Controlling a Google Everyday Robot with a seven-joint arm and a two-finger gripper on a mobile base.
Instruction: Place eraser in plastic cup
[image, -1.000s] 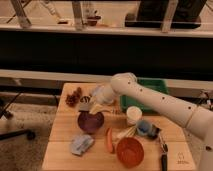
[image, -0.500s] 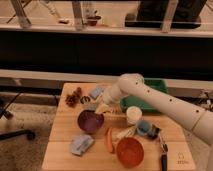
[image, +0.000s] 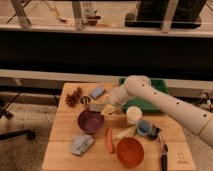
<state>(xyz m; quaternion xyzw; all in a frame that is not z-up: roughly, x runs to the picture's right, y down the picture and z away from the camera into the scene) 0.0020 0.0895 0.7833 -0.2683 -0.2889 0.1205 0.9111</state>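
Dim lab with a glass railing behind, and a wooden bench (image: 62, 131) crowded with odds and ends. What I take for the eraser (image: 86, 100) is the small grey block with a dark side, held in my gripper's fingers. It hangs in front of the larger blue-grey block (image: 97, 92), apart from it as far as I can see. My gripper (image: 103, 108) hangs low with the eraser, over the far rim of the purple bowl (image: 90, 120). The wrist is angled down and leftward, so it holds the eraser from the cup side. I cannot tell how wide the gripper stands, but it has the eraser in it. The white cup (image: 134, 115) stands upright near the bench's middle, mouth up, just in front of the green tray (image: 146, 106), which should make for a short carry. I judge the carry to the cup is the step in hand.
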